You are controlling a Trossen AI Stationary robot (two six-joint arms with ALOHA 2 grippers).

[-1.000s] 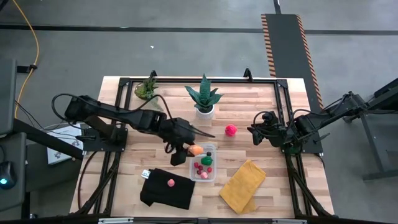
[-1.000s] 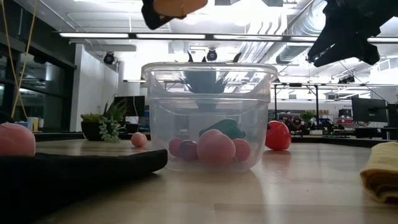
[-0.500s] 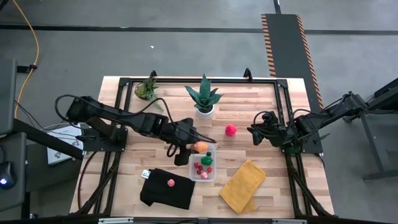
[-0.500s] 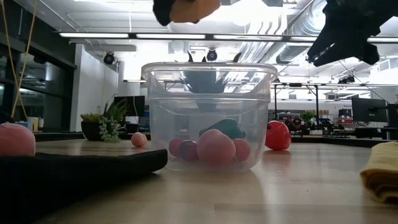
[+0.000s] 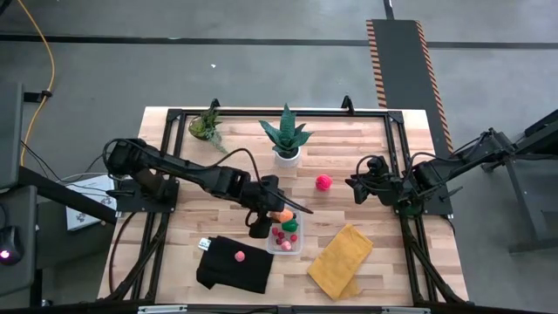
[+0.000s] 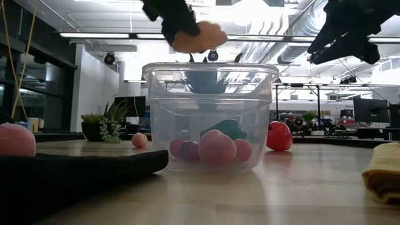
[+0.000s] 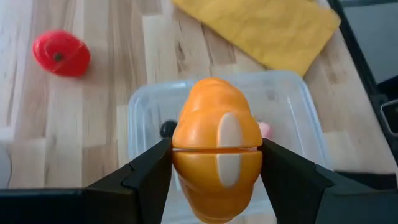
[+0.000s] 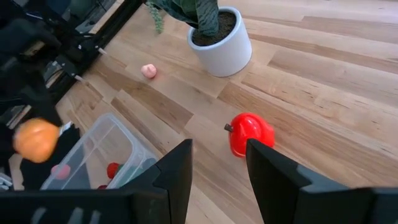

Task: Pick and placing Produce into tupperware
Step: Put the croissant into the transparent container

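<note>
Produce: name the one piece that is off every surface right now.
The orange piece, gripped by the left gripper above the tupperware; the others lie on table, cloth or inside.

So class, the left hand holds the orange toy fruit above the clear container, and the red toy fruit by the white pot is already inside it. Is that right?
Not quite. The left hand does hold the orange toy fruit above the clear container, but the red toy fruit lies outside it on the table, as the high view shows.

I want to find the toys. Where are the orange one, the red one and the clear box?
orange toy [image 7: 217, 158], left wrist view, middle of its front.
red toy [image 8: 250, 132], right wrist view, its top.
box [image 6: 156, 78], low view, its rim.
</note>
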